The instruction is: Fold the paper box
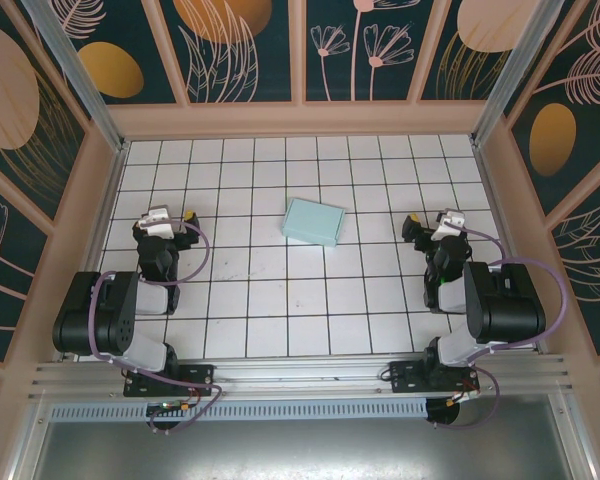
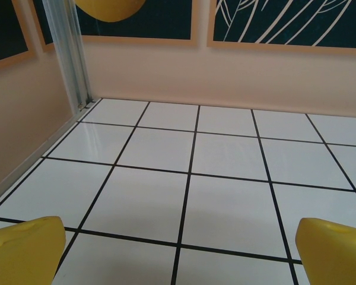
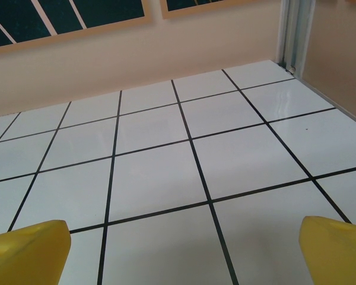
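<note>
Paper box [image 1: 313, 221] lies low on the far middle of the tiled tabletop [image 1: 280, 310], well apart from both arms.
It looks light, thin and easily creased, and likely to skid on the glossy tiles, so pinning one side and pinching an edge or flap seems safer than pressing the middle. Left claw [image 2: 178, 252] and right claw [image 3: 181, 252] both stand spread wide, holding nothing.

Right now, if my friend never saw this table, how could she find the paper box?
Find the white table with black grid lines inside the flower-painted walls. Near its middle, between the black left arm and right arm, lies the paper box. It is a pale mint-blue shallow rectangle, sitting crooked to the grid, unlike the white tiles and black arms.
</note>
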Controlling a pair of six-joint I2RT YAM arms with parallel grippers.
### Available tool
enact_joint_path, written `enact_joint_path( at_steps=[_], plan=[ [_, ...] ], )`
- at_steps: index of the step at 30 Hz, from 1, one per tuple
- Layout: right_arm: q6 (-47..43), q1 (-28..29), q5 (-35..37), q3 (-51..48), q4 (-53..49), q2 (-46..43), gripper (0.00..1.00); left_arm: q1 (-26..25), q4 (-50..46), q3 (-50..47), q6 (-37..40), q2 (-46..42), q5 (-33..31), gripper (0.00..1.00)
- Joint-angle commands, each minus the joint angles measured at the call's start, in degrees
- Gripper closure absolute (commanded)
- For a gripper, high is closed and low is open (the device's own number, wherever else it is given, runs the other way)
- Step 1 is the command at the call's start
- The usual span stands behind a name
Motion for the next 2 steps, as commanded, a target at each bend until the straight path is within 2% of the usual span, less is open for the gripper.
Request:
enact_joint_path(
  at_steps=[1,2],
  plan=[
    [-0.89,0.42,0.66,0.78,1.70,0.17,0.01,0.18,1.88,-0.37,-0.49,0.14,0.98,0.01],
    [-0.90,0.46,0.62,0.83,1.75,0.23,0.01,0.18,1.92,-0.31,-0.49,0.10,1.00,0.01]
  ],
)
